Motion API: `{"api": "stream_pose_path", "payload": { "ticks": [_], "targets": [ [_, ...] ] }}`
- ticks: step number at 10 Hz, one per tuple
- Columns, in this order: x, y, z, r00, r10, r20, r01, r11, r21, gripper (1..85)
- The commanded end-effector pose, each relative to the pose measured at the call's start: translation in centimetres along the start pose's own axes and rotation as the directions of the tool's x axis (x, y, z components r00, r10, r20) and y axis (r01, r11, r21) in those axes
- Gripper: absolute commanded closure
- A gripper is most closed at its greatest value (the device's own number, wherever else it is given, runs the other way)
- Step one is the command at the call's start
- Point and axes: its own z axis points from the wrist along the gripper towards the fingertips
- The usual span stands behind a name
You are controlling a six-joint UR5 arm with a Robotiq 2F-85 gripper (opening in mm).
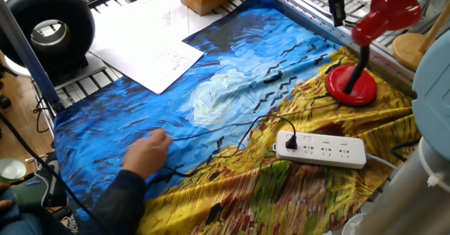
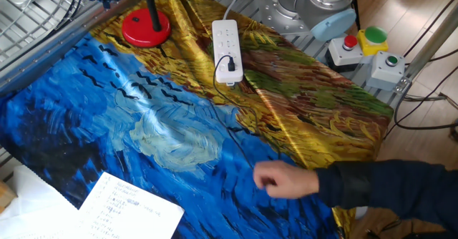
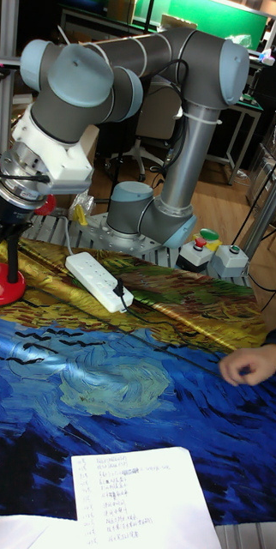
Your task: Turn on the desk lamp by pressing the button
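While the black two-finger gripper [image 1: 338, 1] hangs above and behind the glossy red desk lamp [image 1: 365, 48], its finger state untellable, the approach seems underway; next it must descend onto the lamp base's button, indiscernible here.

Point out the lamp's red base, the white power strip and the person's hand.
Lamp base [image 1: 349, 86], one fixed view: the red disc's top.
Power strip [image 2: 226, 46], the other fixed view: middle of its white body.
Person's hand [image 1: 148, 154], one fixed view: back of the hand.
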Motion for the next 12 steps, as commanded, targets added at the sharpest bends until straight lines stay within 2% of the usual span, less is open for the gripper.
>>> {"api": "stream_pose_path", "payload": {
  "ticks": [1,3,4,7,8,10,12],
  "targets": [
    [-1.3,-1.6,1.2,0.996,-0.066,0.054,0.064,0.997,0.044,84.3],
    [-1.6,-1.9,2.3,0.994,-0.083,0.074,0.08,0.995,0.052,84.3],
    [-1.0,-1.9,1.7,0.994,-0.093,0.063,0.09,0.995,0.049,84.3],
    [3.0,-2.1,-2.2,0.991,-0.13,-0.039,0.132,0.989,0.071,84.3],
    [4.0,-1.5,-3.2,0.99,-0.135,-0.046,0.138,0.989,0.061,84.3],
    [6.0,-2.0,-4.8,0.985,-0.144,-0.094,0.153,0.984,0.095,84.3],
    [6.7,-2.5,-5.0,0.986,-0.14,-0.094,0.151,0.982,0.115,84.3]
  ]
}}
